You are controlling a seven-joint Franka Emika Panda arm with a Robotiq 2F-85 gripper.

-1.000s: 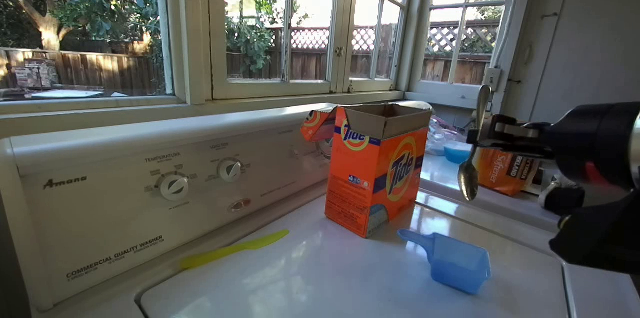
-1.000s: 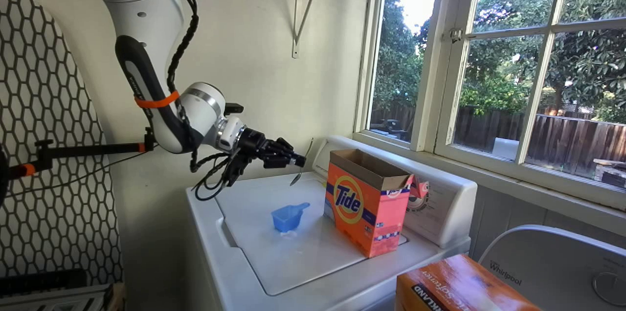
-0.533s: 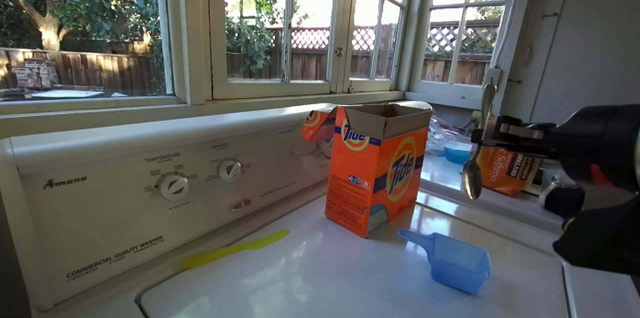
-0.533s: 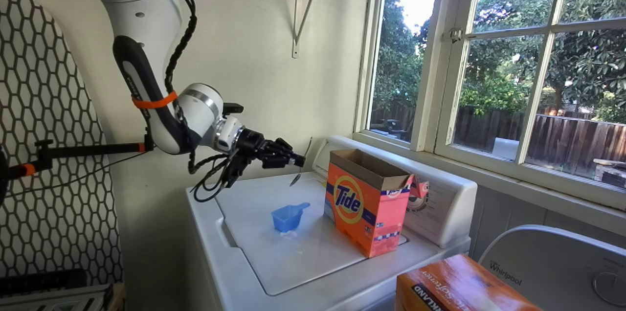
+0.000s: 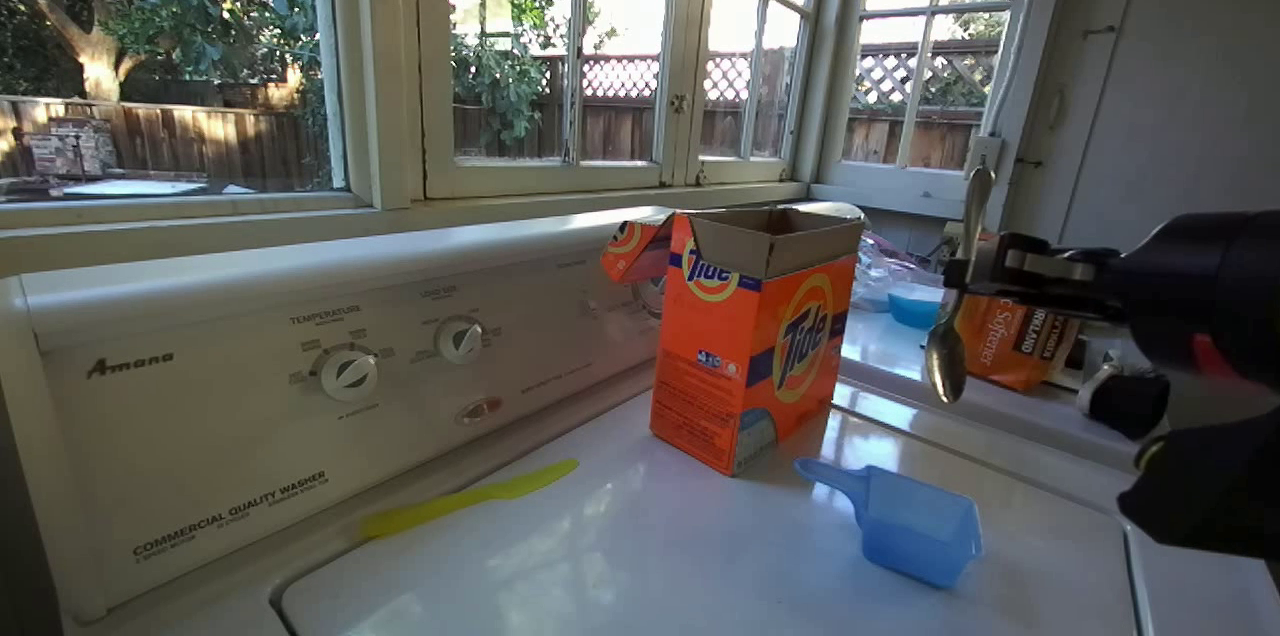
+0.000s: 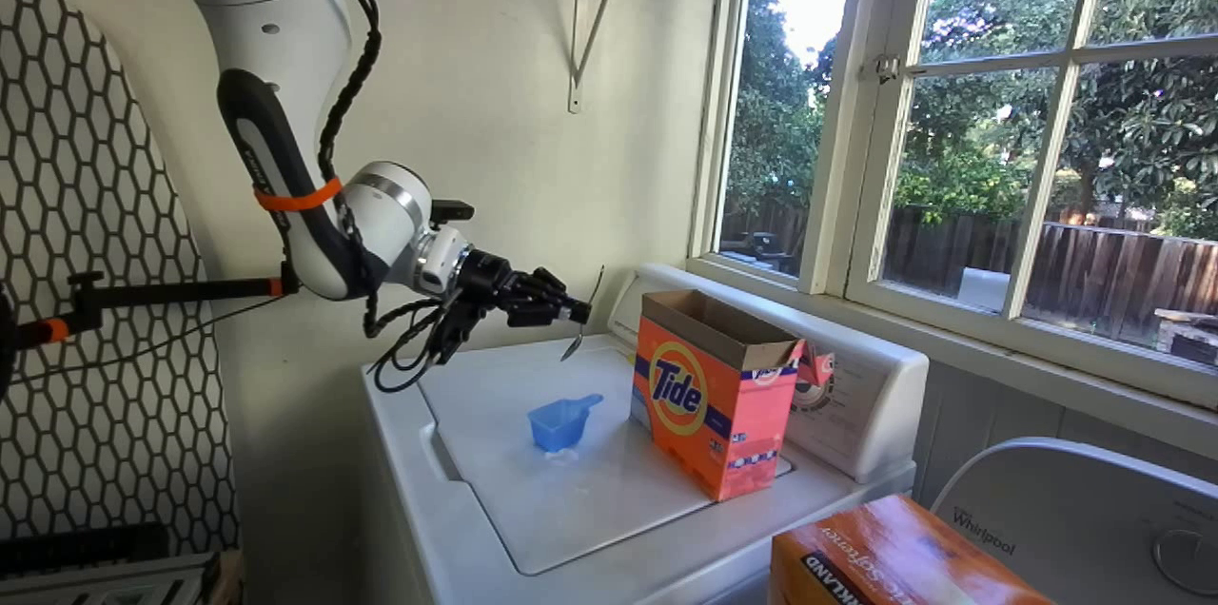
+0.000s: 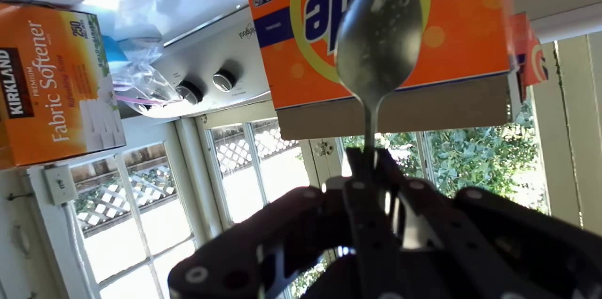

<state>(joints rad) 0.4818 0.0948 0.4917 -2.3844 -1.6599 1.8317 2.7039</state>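
Note:
My gripper (image 5: 962,274) is shut on a metal spoon (image 5: 945,361), gripped by its handle with the bowl hanging down, above the washer lid. In an exterior view the gripper (image 6: 579,310) and spoon (image 6: 572,348) are beside the Tide box and apart from it. The wrist view, upside down, shows the spoon bowl (image 7: 380,35) in front of the box, past the fingertips (image 7: 369,160). The open orange Tide box (image 5: 760,346) stands upright on the lid; its inside bottom is hidden. A blue scoop (image 5: 920,526) lies on the lid, also seen in an exterior view (image 6: 559,424).
A yellow-green knife (image 5: 470,501) lies by the washer's control panel (image 5: 230,436). An orange fabric softener box (image 6: 894,557) stands on the neighbouring Whirlpool machine (image 6: 1094,510), near a clear plastic bag (image 7: 146,73). A wall and windows border the washer.
My gripper and the spoon have moved slightly away from the Tide box. The box, scoop and knife have not moved.

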